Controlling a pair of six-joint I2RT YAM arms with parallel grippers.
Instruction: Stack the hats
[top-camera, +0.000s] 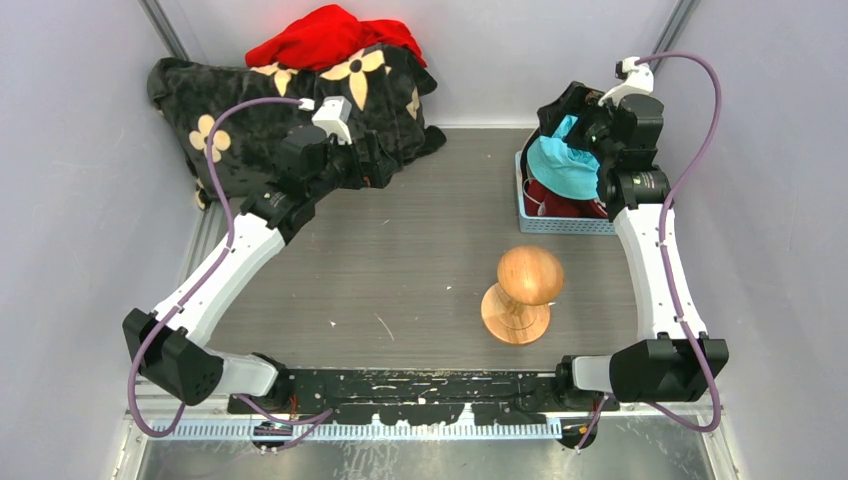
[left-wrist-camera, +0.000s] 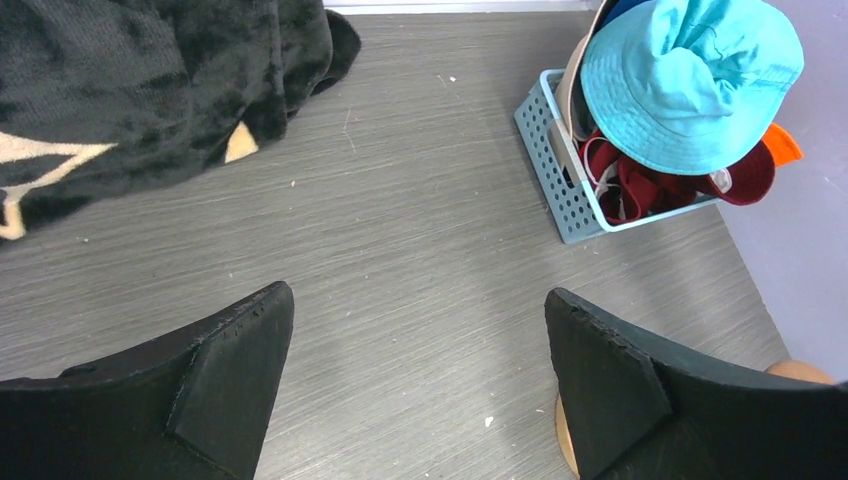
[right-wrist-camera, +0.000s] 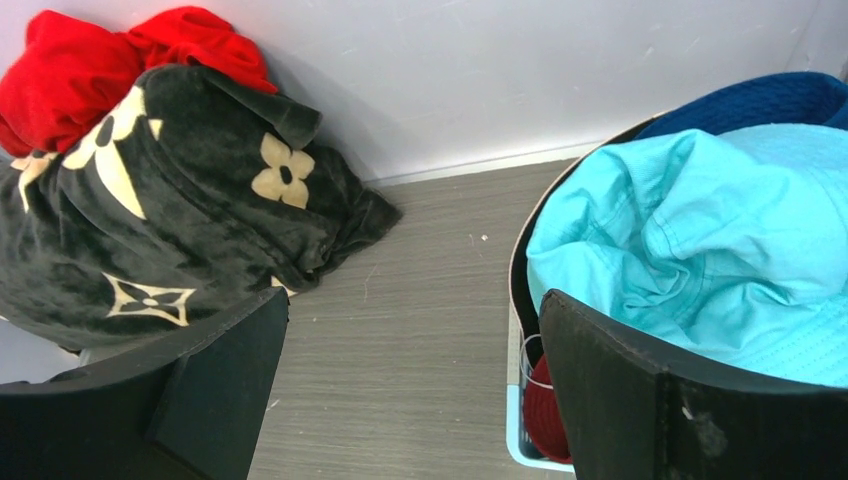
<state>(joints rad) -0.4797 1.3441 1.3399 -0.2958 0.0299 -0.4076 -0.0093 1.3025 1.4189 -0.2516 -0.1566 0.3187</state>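
Note:
A teal bucket hat (top-camera: 563, 166) lies on top of a pile of hats in a light blue basket (top-camera: 560, 224) at the back right. It also shows in the left wrist view (left-wrist-camera: 690, 80) and the right wrist view (right-wrist-camera: 700, 250). Under it are a maroon hat (left-wrist-camera: 655, 188), an orange brim (left-wrist-camera: 782, 143) and a royal blue hat (right-wrist-camera: 770, 100). My right gripper (right-wrist-camera: 415, 385) is open and empty, above the basket's left edge. My left gripper (left-wrist-camera: 415, 375) is open and empty over bare table, near the blanket.
A wooden hat stand (top-camera: 522, 292) stands mid-table, right of centre. A black blanket with cream flower marks (top-camera: 270, 120) lies at the back left, with a bright red cloth heap (top-camera: 330, 35) behind it. Grey walls enclose the table.

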